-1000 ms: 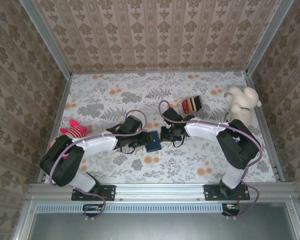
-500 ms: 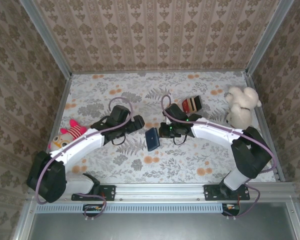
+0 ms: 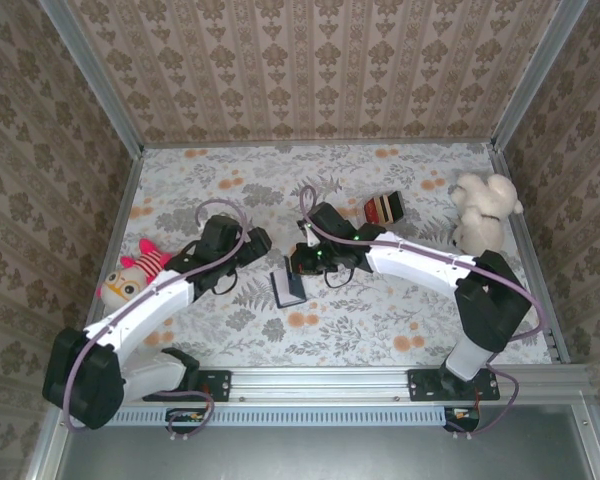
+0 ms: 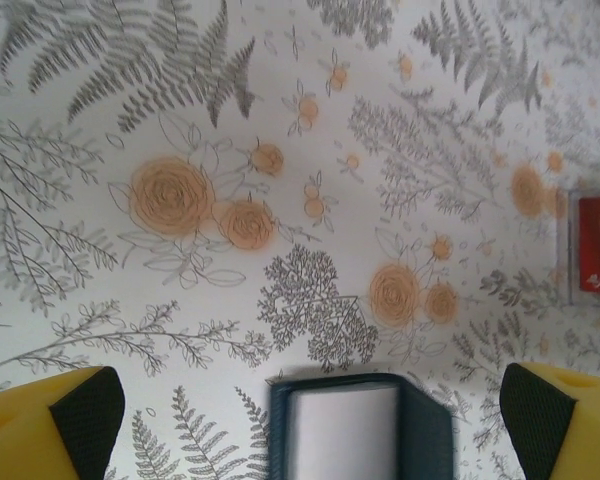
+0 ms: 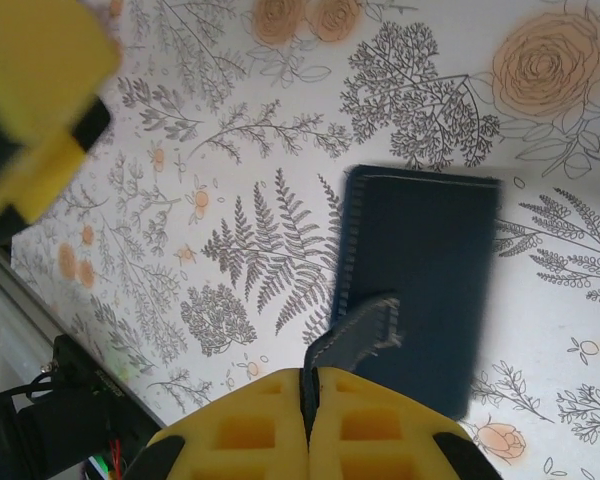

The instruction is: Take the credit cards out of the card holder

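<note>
The card holder (image 3: 288, 287) is a dark navy wallet that hangs tilted just over the floral table. My right gripper (image 3: 301, 263) is shut on its little closing tab. In the right wrist view the tab runs into the closed yellow jaws of the right gripper (image 5: 308, 385), and the holder's navy back (image 5: 420, 270) lies beyond. My left gripper (image 3: 257, 243) stands wide open just left of the holder, apart from it. In the left wrist view the holder (image 4: 425, 430) sits low between the spread fingers (image 4: 85, 415), a pale flat face inside its dark frame. The credit cards are hidden.
A red, cream and brown striped block (image 3: 384, 208) lies behind the right arm. A red face in a pale frame (image 4: 598, 248) shows at the right edge of the left wrist view. A white plush (image 3: 483, 208) sits far right, a pink-striped doll (image 3: 138, 268) far left.
My left gripper opened, let go of the holder and drew back to the left. The right gripper carried the holder by its tab leftward and a little away.
</note>
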`<move>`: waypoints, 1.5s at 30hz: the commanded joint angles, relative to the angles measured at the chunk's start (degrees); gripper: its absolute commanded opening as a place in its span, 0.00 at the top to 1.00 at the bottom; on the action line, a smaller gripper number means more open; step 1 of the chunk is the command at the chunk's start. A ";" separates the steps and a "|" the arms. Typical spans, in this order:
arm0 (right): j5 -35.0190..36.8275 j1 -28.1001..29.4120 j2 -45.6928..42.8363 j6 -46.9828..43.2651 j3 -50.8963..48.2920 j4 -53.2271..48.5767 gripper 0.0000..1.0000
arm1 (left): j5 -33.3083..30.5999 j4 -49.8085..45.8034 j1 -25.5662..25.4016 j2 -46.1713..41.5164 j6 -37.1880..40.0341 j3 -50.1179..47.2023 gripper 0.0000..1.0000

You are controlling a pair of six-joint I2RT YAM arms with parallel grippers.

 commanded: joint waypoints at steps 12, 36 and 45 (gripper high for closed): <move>2.15 -6.71 -4.05 -0.29 -9.50 -0.93 0.95 | 12.01 -0.16 1.96 -4.23 -3.87 -4.50 0.00; -2.24 -10.12 -0.56 -6.58 -11.81 -1.33 0.93 | 23.95 4.12 -4.22 12.27 -2.22 -1.22 0.09; -2.32 -10.10 -0.36 -6.71 -12.66 -0.99 0.92 | 25.30 3.13 -6.47 15.96 -1.53 1.11 0.09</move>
